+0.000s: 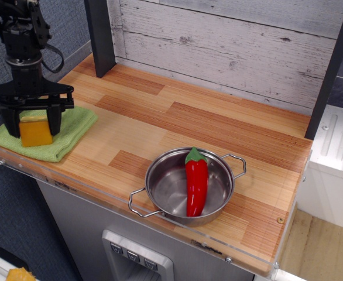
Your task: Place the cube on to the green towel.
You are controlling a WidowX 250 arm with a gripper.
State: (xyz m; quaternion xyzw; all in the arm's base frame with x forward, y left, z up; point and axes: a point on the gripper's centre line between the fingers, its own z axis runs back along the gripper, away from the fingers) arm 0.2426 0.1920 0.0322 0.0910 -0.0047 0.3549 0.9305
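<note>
On one green towel [66, 137], one gripper [33, 124] brackets one cube [35, 132], grip uncertain.

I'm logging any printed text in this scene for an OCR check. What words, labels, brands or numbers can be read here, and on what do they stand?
None can be read.
The cube, green towel, gripper, steel pot and red pepper show no markings.
The grey panel below the counter has small buttons, but any marks on them are too small to tell.

Open tabletop [177, 123] beside pot [189, 186]
</note>
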